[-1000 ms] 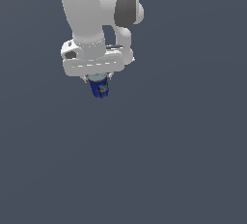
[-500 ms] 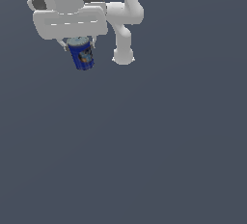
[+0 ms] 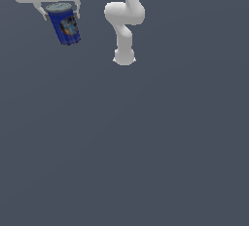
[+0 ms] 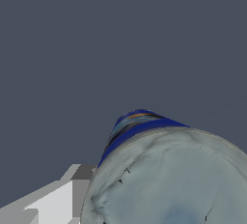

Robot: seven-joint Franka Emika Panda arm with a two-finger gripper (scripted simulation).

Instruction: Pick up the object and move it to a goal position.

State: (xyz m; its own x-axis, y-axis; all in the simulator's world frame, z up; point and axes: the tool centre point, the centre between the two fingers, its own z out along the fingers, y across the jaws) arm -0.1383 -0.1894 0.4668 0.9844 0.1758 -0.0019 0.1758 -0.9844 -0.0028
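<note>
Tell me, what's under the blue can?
Nothing touches the can underneath; it hangs tilted in the gripper, with only plain grey floor below. Its bottom face is hidden from both cameras.

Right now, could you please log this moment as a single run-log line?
phase: carry | gripper: shut on small dark-blue cylindrical can | can: lifted, tilted, at exterior view's upper left | goal: not visible

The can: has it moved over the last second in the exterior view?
Yes. The can, held in the gripper, has shifted toward the exterior view's upper left, away from the arm's base.
</note>
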